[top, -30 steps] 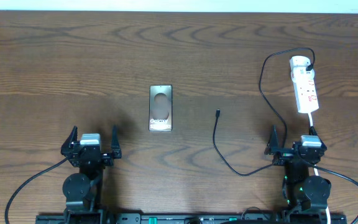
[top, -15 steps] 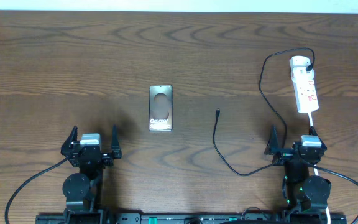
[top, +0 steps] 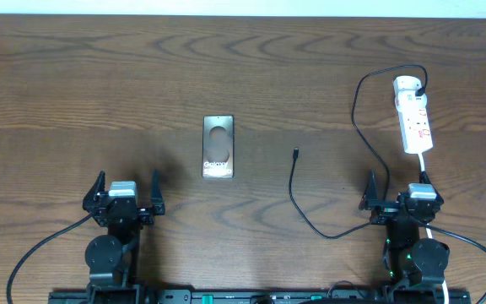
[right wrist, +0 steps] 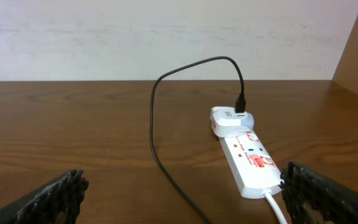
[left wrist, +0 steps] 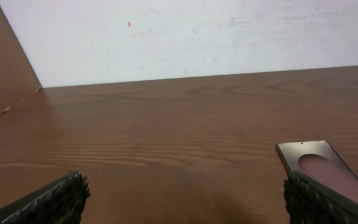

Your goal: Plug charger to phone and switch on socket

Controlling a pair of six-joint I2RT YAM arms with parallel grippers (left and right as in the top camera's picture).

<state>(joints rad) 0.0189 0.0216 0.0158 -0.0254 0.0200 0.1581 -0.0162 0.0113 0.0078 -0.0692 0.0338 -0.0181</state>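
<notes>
**Tiny tip, easy to miss**

Risk: the charger (top: 295,153) tip is very small & lies flat, so fingers could slip off it or push it away. A hard pull on its cable could also tug the plug out of the socket (top: 413,114), far right. The phone (top: 218,146) lies flat in the middle, tip to its right w/ a gap. The left gripper (top: 127,181) & right gripper (top: 396,181) hang well above the table at the near edge, jaws wide apart, holding nothing.
</notes>
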